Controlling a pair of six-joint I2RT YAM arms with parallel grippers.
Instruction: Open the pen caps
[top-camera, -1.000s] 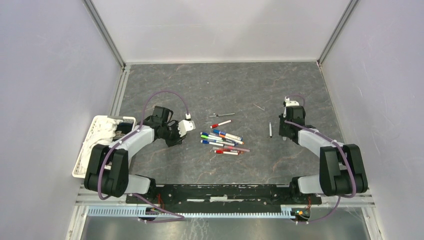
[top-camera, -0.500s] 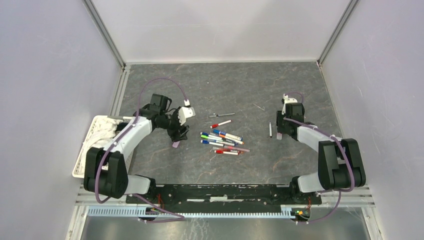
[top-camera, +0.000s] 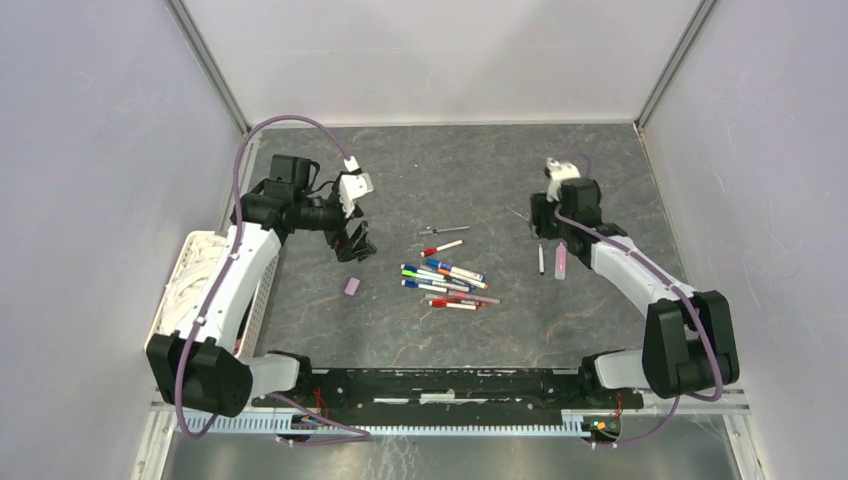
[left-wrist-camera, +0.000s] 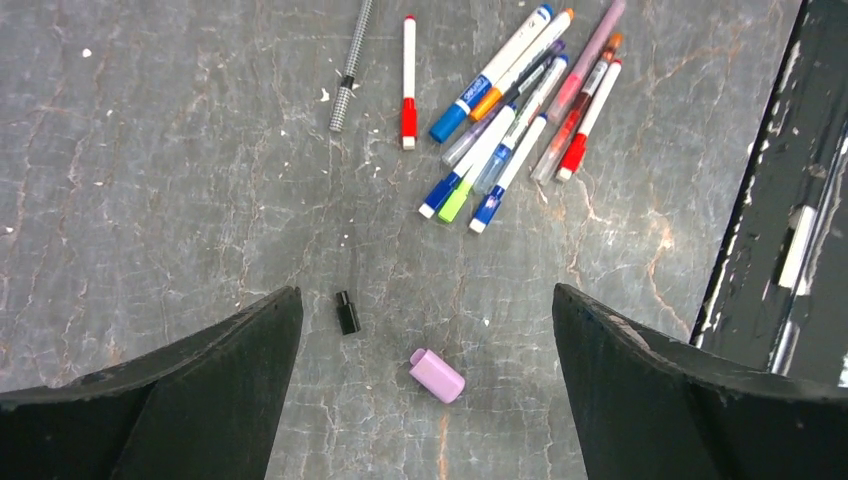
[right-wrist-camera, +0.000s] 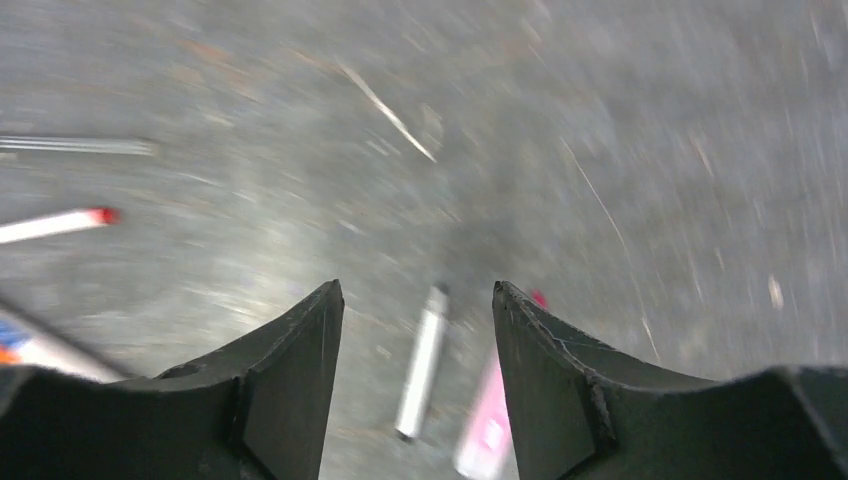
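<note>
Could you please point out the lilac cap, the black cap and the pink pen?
lilac cap (left-wrist-camera: 437, 375): left wrist view, its side.
black cap (left-wrist-camera: 347, 312): left wrist view, its middle.
pink pen (top-camera: 561, 262): top view, mid-barrel.

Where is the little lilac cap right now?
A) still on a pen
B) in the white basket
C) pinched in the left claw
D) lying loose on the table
D: the lilac cap lies alone on the table, touching neither finger of the open left gripper, and apart from the pens.
</note>
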